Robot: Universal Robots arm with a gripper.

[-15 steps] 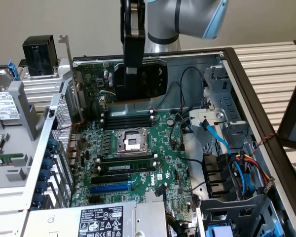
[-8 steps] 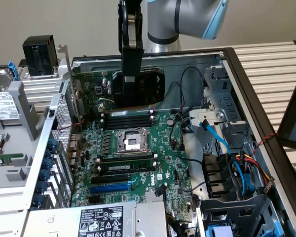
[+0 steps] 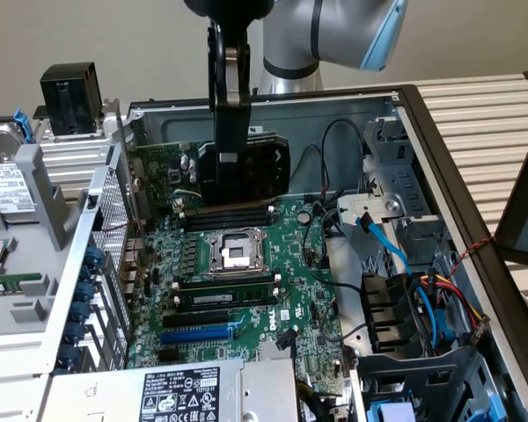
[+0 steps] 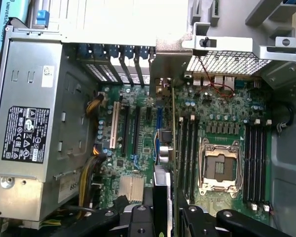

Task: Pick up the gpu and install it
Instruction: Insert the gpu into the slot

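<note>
One tool (image 3: 220,183) pinches the one gpu (image 3: 257,165) by its two faces. In the exterior view the card stands on edge over the single motherboard (image 3: 286,286), at twelve o'clock of the one empty CPU socket (image 3: 235,251).

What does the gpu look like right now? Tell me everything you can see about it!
The gpu is a small green circuit card with a black, plastic-looking shroud on its face. It stands upright on its long edge, gripped from above between the jaws of the gripper. It hangs over the big green motherboard, right beside the long black memory slots. I cannot tell whether its lower edge touches the board.
</note>
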